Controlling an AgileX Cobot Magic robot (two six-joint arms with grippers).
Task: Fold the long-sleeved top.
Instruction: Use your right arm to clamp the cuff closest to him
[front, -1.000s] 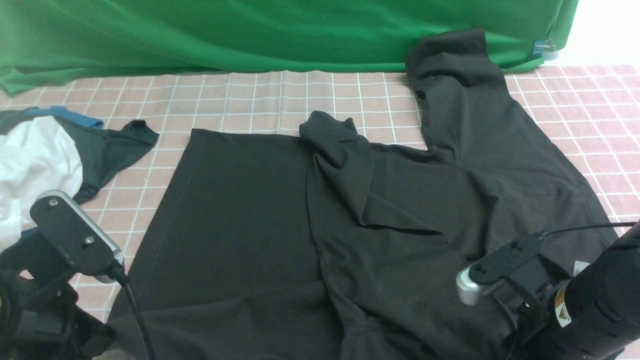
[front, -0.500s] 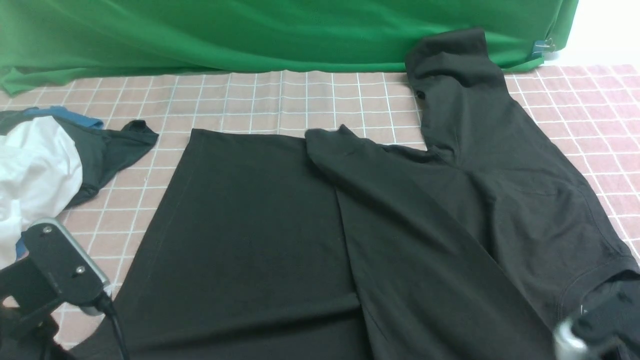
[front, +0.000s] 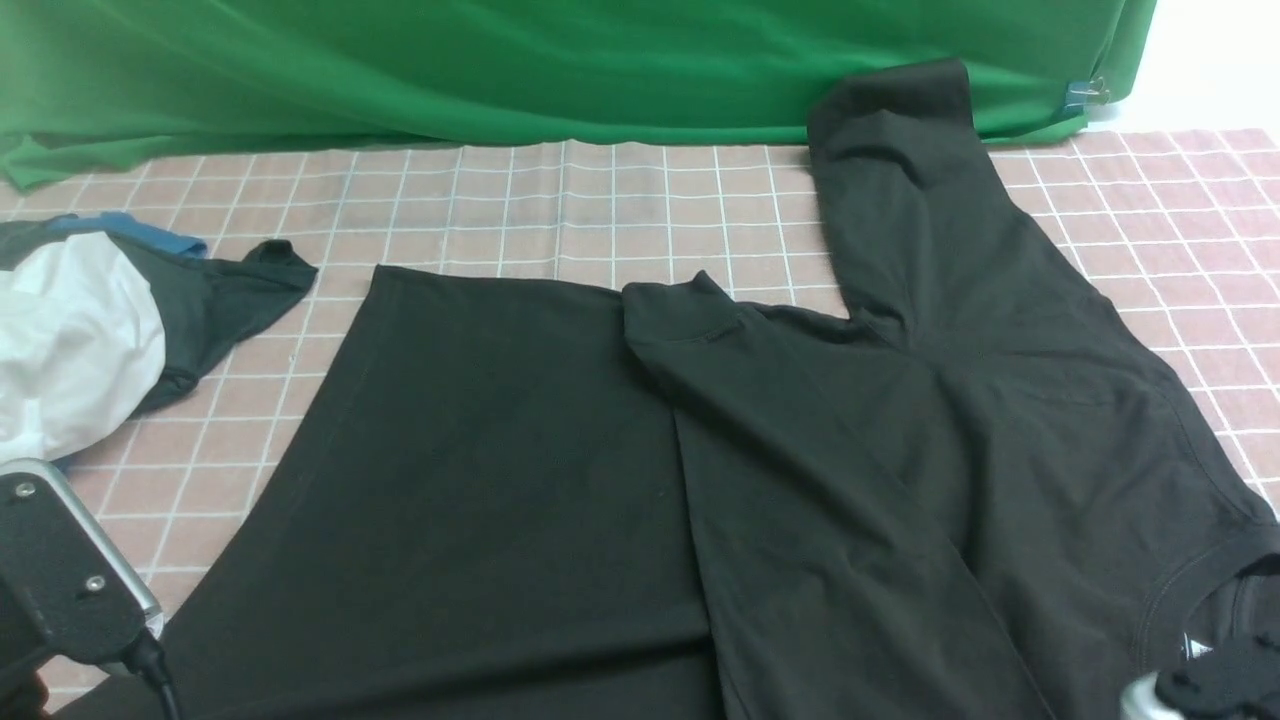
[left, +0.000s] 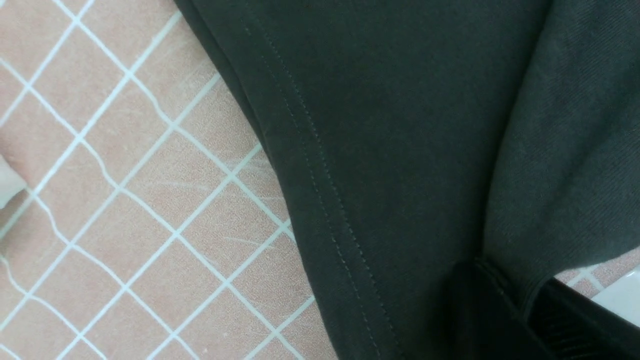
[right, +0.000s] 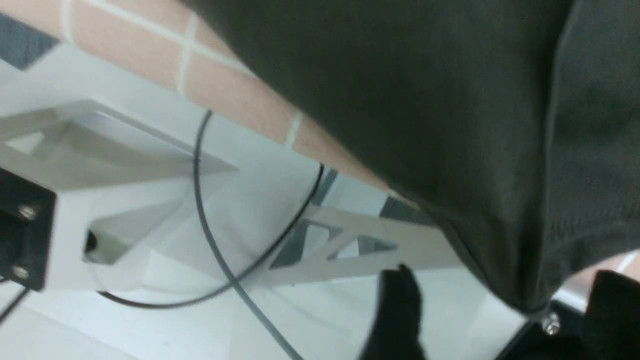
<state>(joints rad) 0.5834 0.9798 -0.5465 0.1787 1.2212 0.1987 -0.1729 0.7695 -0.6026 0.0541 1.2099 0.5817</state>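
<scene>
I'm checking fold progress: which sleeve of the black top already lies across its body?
The near sleeve, its cuff resting at the body's far edge; the far sleeve stretches off the body toward the green backdrop.

Spread long-sleeved top on the tablecloth, sleeve across its middle, garment pile left, curtain behind

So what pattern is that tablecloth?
The tablecloth is pink with a white grid; clearest in the front view.
</scene>
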